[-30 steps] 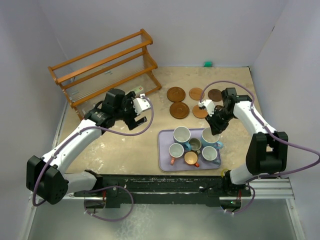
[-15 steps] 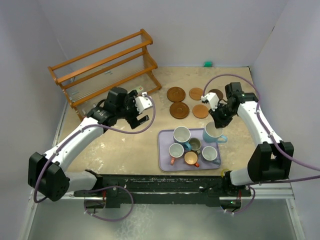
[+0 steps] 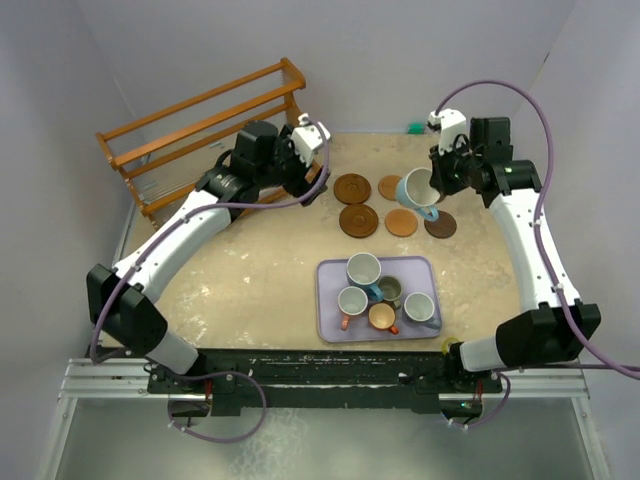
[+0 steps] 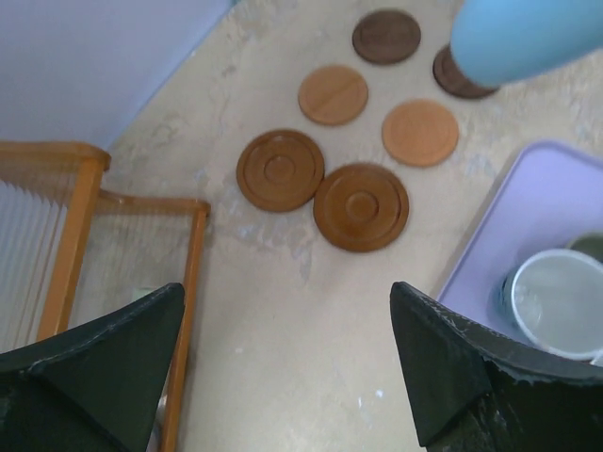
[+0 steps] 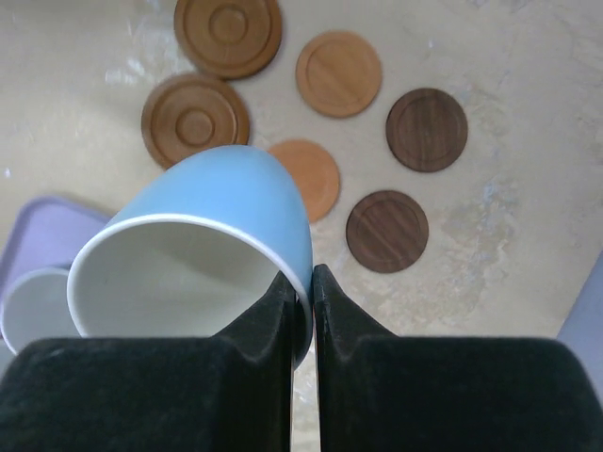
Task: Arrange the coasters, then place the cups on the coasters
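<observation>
Right jaws: pinching blue cup [image 5: 203, 226] by rim, hanging it tilted above coasters [image 5: 386, 231], base free for setting down. Left jaws: gaping, gripping nothing.

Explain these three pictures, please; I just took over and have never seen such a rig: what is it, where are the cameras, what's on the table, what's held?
It is two robot arms bolted at the near edge of a table, each ending in a two-finger gripper. The wide picture looks down from above and behind them; the other two come from a camera on each wrist, so the dark shapes at the bottom are that arm's own fingers. On the table lie six brown wooden coasters, a lavender tray with five cups, and a wooden rack at the back left. The right gripper pinches the wall of a blue cup, tilted, in the air above the coasters. The left gripper is open and holds nothing.
</observation>
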{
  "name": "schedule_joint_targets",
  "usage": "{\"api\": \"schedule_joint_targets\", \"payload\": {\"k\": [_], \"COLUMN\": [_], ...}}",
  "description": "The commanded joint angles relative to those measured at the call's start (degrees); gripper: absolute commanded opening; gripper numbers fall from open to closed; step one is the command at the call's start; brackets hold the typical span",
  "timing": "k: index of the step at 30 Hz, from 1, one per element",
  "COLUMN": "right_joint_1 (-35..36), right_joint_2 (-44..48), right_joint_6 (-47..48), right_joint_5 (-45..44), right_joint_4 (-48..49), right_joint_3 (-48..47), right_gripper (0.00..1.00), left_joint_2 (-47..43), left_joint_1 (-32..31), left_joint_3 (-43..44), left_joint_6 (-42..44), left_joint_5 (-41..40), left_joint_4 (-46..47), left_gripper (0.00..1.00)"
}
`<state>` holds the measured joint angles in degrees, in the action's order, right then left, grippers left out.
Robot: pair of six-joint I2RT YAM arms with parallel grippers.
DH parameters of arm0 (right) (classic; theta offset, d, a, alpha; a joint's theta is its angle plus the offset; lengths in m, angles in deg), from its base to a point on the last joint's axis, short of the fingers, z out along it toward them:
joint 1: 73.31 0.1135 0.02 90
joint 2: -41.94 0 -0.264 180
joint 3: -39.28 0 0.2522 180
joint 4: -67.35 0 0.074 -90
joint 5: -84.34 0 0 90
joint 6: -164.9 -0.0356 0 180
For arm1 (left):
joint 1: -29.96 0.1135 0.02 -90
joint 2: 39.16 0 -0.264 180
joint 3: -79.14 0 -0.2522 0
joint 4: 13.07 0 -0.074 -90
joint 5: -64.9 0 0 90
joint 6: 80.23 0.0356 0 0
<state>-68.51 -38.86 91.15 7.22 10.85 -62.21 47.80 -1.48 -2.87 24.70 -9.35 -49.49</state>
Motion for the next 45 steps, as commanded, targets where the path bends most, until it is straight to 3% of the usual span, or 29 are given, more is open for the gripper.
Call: {"api": "schedule_joint_targets", "payload": {"k": [1, 12, 23, 36, 45], "right_joint_1": [1.68, 3.83, 9.18, 14.47, 17.27], "right_joint_2": [-1.74, -2.53, -1.06, -0.13, -0.24], "right_joint_6": [-12.72, -27.68, -33.32, -38.31, -39.76], "right_joint_5": [-6.06, -17.57, -31.36, -40.31, -41.55], "right_joint_4": [9.85, 21.51, 22.78, 21.21, 20.63], "right_joint_3": [-6.03, -1.57, 1.57, 1.93, 1.68], "right_gripper": [0.0, 0.0, 0.0, 0.0, 0.0], "left_joint_2": [4.93, 17.4, 26.48, 33.05, 36.14], "left_joint_1": [-1.31, -10.28, -11.58, -12.41, -12.53], "left_joint_3": [8.87, 25.33, 38.07, 44.11, 44.17], "left_joint_6": [-9.45, -19.62, -33.69, -38.56, -39.98], "left_joint_5": [-1.06, -12.89, -12.9, -13.29, -12.27], "left_joint_4": [4.77, 2.53, -3.04, -5.42, -5.21], "left_gripper": [0.85, 0.82, 0.77, 0.67, 0.46]}}
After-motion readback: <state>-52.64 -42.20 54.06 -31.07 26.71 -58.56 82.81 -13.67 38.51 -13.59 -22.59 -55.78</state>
